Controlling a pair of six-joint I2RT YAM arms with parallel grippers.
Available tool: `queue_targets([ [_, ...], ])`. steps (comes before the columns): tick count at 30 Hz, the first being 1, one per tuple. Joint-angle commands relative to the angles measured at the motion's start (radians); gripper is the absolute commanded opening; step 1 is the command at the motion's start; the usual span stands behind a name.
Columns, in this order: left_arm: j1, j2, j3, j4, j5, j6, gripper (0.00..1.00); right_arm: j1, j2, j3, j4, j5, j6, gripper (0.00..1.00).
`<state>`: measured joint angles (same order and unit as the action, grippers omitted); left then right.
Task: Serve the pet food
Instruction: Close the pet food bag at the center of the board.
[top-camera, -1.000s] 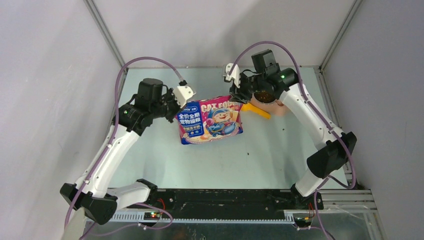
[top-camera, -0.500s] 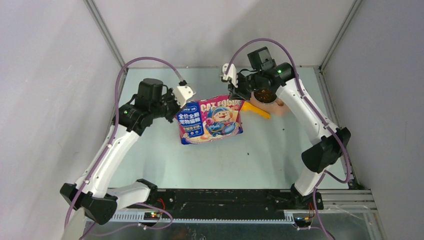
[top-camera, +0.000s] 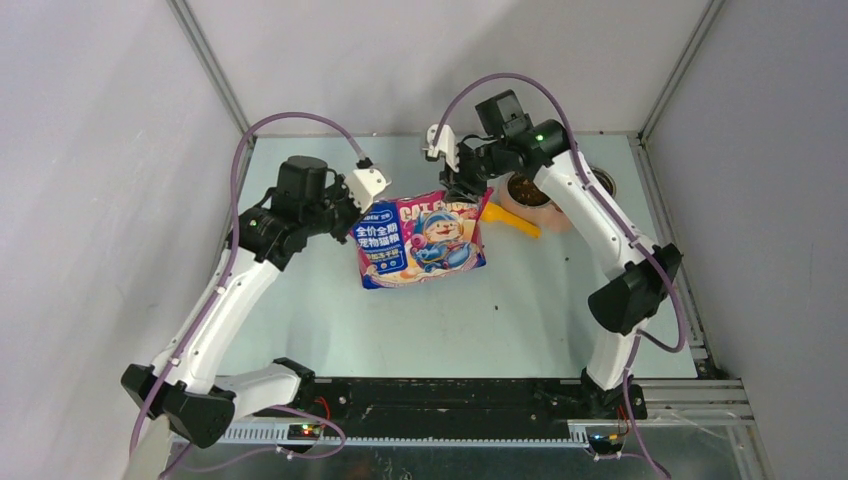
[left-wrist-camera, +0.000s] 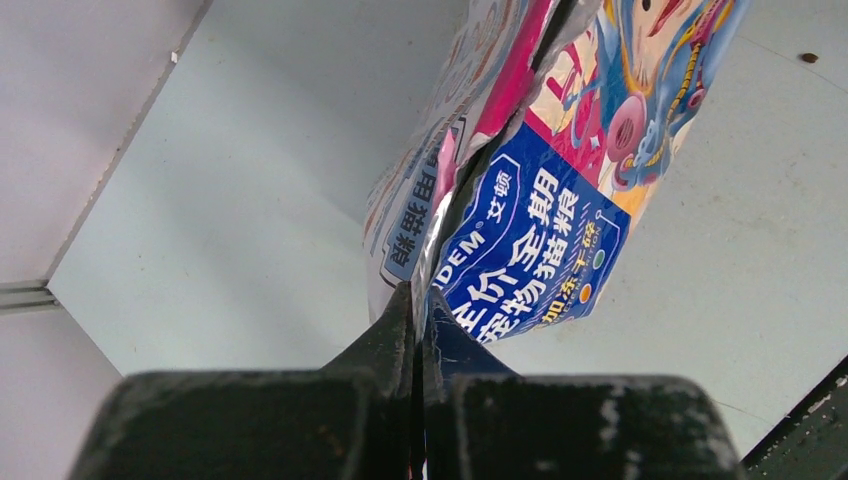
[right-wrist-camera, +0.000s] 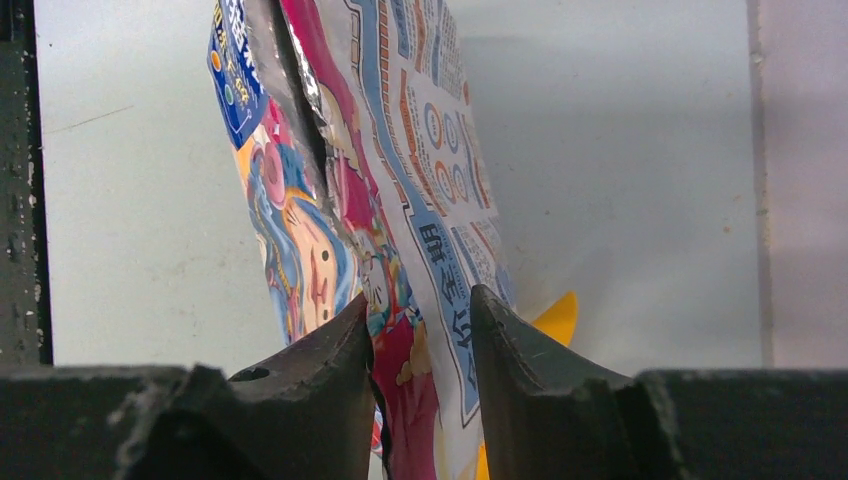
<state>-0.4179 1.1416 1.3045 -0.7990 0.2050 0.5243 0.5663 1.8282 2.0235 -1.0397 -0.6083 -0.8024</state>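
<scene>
- The right gripper (right-wrist-camera: 420, 305) has swung away from the pink bowl (top-camera: 532, 207) and over to the bag (top-camera: 425, 240). It now sits at the bag's top right corner.
- With the arm out of the way, the bowl is uncovered, and there is the pet food (top-camera: 527, 188), a dark brown heap of kibble already sitting in it.
- The right jaws stand parted, one on each side of the bag's upper edge. The foil runs between them but doesn't look pinched yet.
- The left gripper (left-wrist-camera: 418, 297) hasn't budged and is clamped tight on the bag's left edge, holding that side up.
- The bag itself lies where it was, mid-tabletop (top-camera: 450, 320), with the yellow scoop (top-camera: 515, 222) poking out between it and the bowl.
- Two stray pellets lie loose on the tabletop.
- My read: kibble is in the bowl, so serving looks well along. The right arm seems to be lining up a second hold on the bag, either to pour more or to set it down.
- Now the writing. The top of the bag reads "CAT F", and the gripper hides the rest.
- The blue panel reads 全价全期 over 宠物猫粮.
- The left wrist view catches a fragment of a word ending in "DEM" beside those characters.
</scene>
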Motion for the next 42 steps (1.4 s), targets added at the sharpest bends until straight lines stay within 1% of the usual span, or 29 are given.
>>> queue_targets([
  [1,0.012,-0.003,0.040,0.016,-0.127,-0.041,0.00,0.002,0.037,0.067,-0.029,0.005,0.025,0.39],
  [3,0.012,0.001,0.046,0.017,-0.122,-0.052,0.00,0.001,0.046,0.076,-0.030,0.013,0.036,0.35],
  [4,0.012,0.005,0.049,0.011,-0.118,-0.057,0.00,0.001,0.049,0.081,-0.033,0.013,0.045,0.30],
  [5,0.012,0.008,0.055,0.006,-0.104,-0.060,0.00,-0.001,0.058,0.092,-0.036,0.010,0.052,0.28],
  [6,0.012,0.012,0.057,-0.001,-0.088,-0.064,0.01,-0.004,0.062,0.100,-0.044,0.007,0.061,0.23],
  [9,0.011,0.009,0.060,-0.010,-0.067,-0.064,0.08,-0.013,0.083,0.138,-0.061,-0.011,0.080,0.12],
  [10,0.011,0.006,0.061,-0.010,-0.061,-0.064,0.09,-0.015,0.086,0.145,-0.067,-0.015,0.088,0.05],
  [11,0.011,0.004,0.060,-0.011,-0.059,-0.064,0.13,-0.015,0.090,0.156,-0.069,-0.015,0.090,0.00],
  [12,0.010,0.000,0.060,-0.013,-0.051,-0.064,0.15,-0.016,0.091,0.159,-0.069,-0.011,0.094,0.00],
  [13,0.011,-0.002,0.061,-0.015,-0.044,-0.064,0.20,-0.016,0.086,0.158,-0.067,-0.009,0.095,0.00],
  [15,0.010,-0.008,0.062,-0.021,-0.024,-0.065,0.27,-0.017,0.069,0.138,-0.044,-0.005,0.109,0.00],
  [18,0.001,-0.011,0.066,-0.028,0.002,-0.065,0.31,-0.013,0.043,0.111,0.017,-0.013,0.133,0.00],
  [21,-0.010,-0.005,0.073,-0.037,0.003,-0.062,0.31,0.000,0.042,0.118,0.022,-0.034,0.140,0.28],
  [22,-0.014,-0.003,0.075,-0.037,0.002,-0.062,0.29,0.006,0.042,0.117,0.022,-0.036,0.136,0.32],
  [23,-0.015,-0.001,0.075,-0.037,0.003,-0.062,0.29,0.016,0.043,0.117,0.024,-0.036,0.132,0.38],
  [25,-0.015,-0.002,0.075,-0.038,0.003,-0.063,0.28,0.027,0.047,0.118,0.029,-0.029,0.131,0.42],
  [27,-0.015,-0.006,0.070,-0.038,0.005,-0.063,0.28,0.039,0.054,0.119,0.033,-0.018,0.130,0.43],
  [29,-0.015,-0.014,0.065,-0.039,0.003,-0.062,0.28,0.046,0.065,0.119,0.033,-0.006,0.128,0.41],
  [31,-0.016,-0.022,0.063,-0.042,0.000,-0.059,0.29,0.051,0.072,0.120,0.035,0.002,0.132,0.36],
  [32,-0.016,-0.025,0.061,-0.043,-0.002,-0.058,0.29,0.052,0.075,0.123,0.035,0.002,0.132,0.28],
  [33,-0.016,-0.030,0.060,-0.045,-0.006,-0.056,0.29,0.052,0.082,0.125,0.033,0.003,0.133,0.22],
  [34,-0.016,-0.035,0.058,-0.049,-0.009,-0.054,0.29,0.052,0.085,0.134,0.028,0.004,0.133,0.05],
  [35,-0.015,-0.038,0.058,-0.051,-0.010,-0.051,0.29,0.052,0.091,0.144,0.027,0.010,0.135,0.02],
  [36,-0.016,-0.043,0.057,-0.055,-0.012,-0.048,0.30,0.051,0.092,0.145,0.028,0.010,0.135,0.00],
  [38,-0.015,-0.049,0.055,-0.060,-0.017,-0.045,0.30,0.050,0.084,0.135,0.050,0.019,0.140,0.00],
  [41,-0.015,-0.061,0.046,-0.066,-0.021,-0.042,0.35,0.054,0.062,0.111,0.086,0.019,0.151,0.00],
  [42,-0.015,-0.070,0.035,-0.064,-0.022,-0.041,0.36,0.054,0.062,0.114,0.086,0.012,0.152,0.03],
])
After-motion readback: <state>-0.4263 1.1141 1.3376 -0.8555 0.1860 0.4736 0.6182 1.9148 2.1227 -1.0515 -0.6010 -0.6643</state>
